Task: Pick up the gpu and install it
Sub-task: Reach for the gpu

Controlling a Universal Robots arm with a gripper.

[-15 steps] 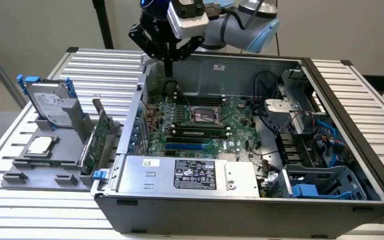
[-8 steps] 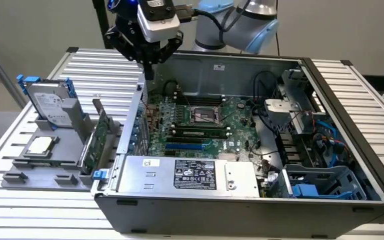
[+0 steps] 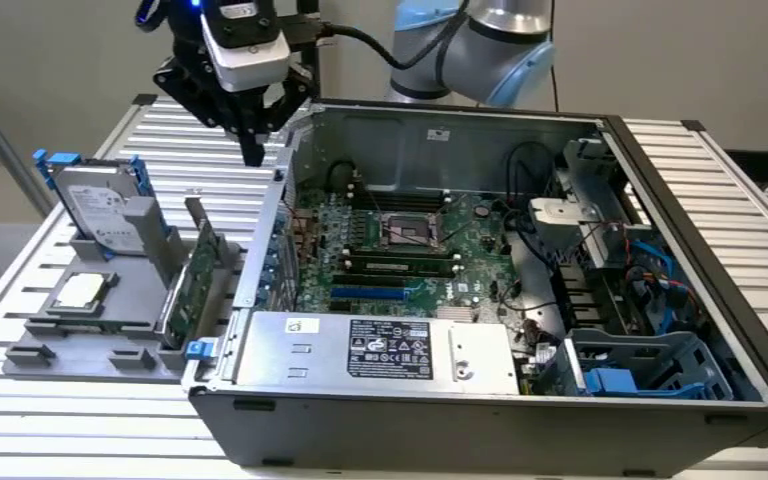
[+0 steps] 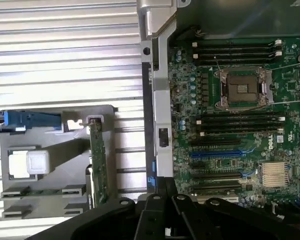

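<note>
Slatted aluminium makes up the table [image 3: 64, 425], on which an open computer case [image 3: 491, 425] is laid on its side. Its motherboard [image 3: 398, 235] is exposed, and a power supply [image 3: 384, 350] sits along the near edge. A grey holder [image 3: 57, 345] is placed on the table at the exterior view's left, just beside the case.

Four parts are kept in this holder, a thin green memory stick among them. A silver hard drive [image 3: 97, 210] with blue rails is propped at the far end, and a small square silver chip [image 3: 80, 292] is seated flat nearer the front. The gpu [image 3: 201, 270] is stood on its long edge in a slot on the side of the holder nearest the case. Its green board is seen edge-on from the wrist view [image 4: 96, 160], with the silver bracket end towards the hard drive. The gpu is thus still outside the case and has not been picked up.

The hand [image 3: 253, 150] is carried on the arm [image 3: 491, 40] and is pointed straight down. It is held high above the table, near the case's far corner on the exterior view's left. It is well clear of the gpu and touches nothing. Its fingers are seen drawn together to a point, with nothing gripped between them. In the wrist view the dark linkage of the hand [image 4: 160, 200] is seen over the case wall between the holder [image 4: 45, 192] and the motherboard [image 4: 230, 125].
</note>
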